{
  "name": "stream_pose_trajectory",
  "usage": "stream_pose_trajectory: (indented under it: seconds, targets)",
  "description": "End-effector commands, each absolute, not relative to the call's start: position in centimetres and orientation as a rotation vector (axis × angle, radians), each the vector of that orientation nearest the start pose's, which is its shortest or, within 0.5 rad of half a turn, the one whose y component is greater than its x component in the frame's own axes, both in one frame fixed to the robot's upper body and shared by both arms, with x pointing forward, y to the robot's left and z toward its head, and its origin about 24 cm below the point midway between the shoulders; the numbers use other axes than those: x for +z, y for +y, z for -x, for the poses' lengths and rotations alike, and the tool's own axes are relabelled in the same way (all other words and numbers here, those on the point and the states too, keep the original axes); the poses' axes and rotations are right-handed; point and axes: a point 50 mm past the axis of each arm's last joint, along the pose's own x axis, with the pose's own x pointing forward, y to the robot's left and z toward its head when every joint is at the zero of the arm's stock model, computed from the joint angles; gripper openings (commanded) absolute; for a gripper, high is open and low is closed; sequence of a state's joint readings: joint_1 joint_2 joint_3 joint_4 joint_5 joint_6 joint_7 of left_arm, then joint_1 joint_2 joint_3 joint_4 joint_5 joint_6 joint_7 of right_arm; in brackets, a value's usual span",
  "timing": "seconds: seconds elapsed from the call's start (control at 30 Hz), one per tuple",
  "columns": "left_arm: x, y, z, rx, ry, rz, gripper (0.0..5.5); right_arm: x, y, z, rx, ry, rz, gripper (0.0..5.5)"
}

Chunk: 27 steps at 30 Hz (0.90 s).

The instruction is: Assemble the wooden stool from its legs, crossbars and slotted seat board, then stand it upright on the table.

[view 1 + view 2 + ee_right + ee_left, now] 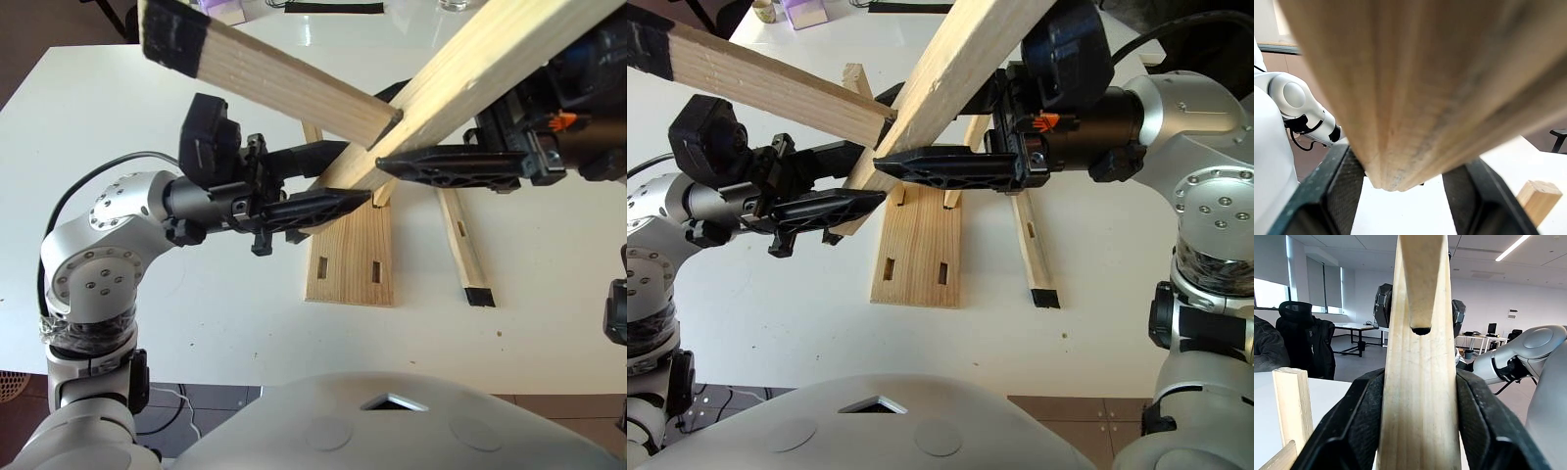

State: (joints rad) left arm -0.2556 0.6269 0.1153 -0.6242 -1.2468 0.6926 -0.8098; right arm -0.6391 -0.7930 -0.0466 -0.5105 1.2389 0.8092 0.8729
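Two forearms level above the seat board (353, 266), my left gripper (345, 177) in from nine o'clock, right gripper (919, 157) from three, both pinching the leg (472, 67) slanting toward one.

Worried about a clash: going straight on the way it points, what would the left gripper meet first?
Probably the right gripper: its fingertips face the left gripper almost tip to tip at the wooden leg. Depth is unclear.

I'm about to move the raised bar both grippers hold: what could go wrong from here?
The black-capped leg seems held only where its end meets the long bar; a swing could loosen it. The bar's lower end looks close above the seat board, so lowering might knock it askew.
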Motion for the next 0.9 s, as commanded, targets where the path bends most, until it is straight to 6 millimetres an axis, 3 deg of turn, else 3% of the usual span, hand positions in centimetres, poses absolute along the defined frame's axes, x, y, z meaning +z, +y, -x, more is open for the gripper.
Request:
stream_pose_trajectory:
  seconds: [0.03, 0.13, 0.2, 0.3, 0.47, 0.67, 0.9]
  targets:
    - [21.9, 13.9, -20.7, -1.461, -0.178, 0.251, 2.32, 25.4, -13.2, -21.6, 1.586, -0.013, 0.107, 2.22]
    - [20.4, 13.9, -21.6, -1.404, -0.116, 0.21, 2.74, 25.9, -13.2, -21.6, 1.574, -0.049, 0.098, 2.09]
    - [18.4, 14.7, -22.4, -1.349, -0.041, 0.169, 3.12, 26.3, -13.5, -21.7, 1.554, -0.07, 0.101, 2.02]
    - [14.8, 17.2, -22.7, -1.268, 0.084, 0.157, 3.13, 26.6, -14.0, -21.8, 1.523, -0.076, 0.127, 2.02]
    - [11.2, 20.5, -21.8, -1.142, 0.198, 0.114, 3.13, 26.5, -15.6, -21.6, 1.464, -0.032, 0.169, 2.02]
    - [10.3, 21.6, -21.4, -1.075, 0.208, 0.082, 3.13, 23.0, -18.2, -20.7, 1.404, 0.19, 0.245, 2.02]
    - [9.8, 21.2, -21.4, -1.067, 0.209, 0.076, 3.13, 18.6, -18.6, -20.2, 1.402, 0.314, 0.374, 2.02]
